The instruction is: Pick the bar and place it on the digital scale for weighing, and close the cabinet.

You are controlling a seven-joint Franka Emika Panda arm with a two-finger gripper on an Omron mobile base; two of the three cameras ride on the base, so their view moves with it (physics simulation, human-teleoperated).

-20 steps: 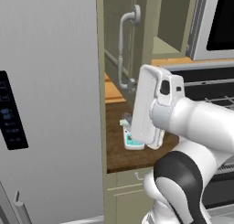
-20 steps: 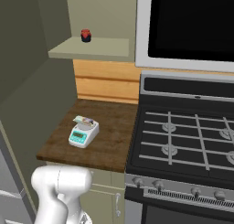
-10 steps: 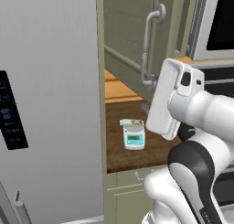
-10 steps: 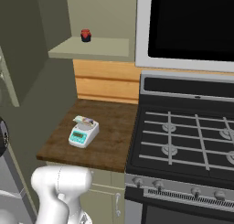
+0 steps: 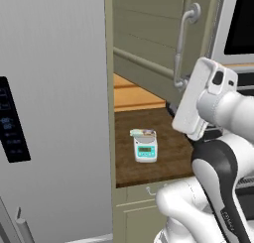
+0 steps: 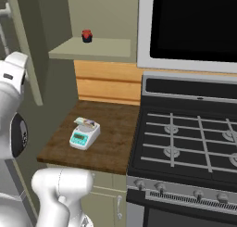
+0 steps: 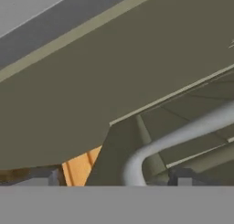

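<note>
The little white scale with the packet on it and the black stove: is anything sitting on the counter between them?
No. In the right base view, only bare dark wooden countertop lies between the white scale and the black stove.

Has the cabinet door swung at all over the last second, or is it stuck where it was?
Yes. In the left base view the cabinet door's handle has swung right, away from the fridge edge, uncovering the digital scale and the bar.

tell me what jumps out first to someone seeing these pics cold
The white arm fills the near side of both base views, raised toward the cabinet door with its long curved grey handle, which also sweeps across the hand view. Behind it, on the dark wood counter beside the black stove, sits the digital scale with the bar lying on top.
</note>
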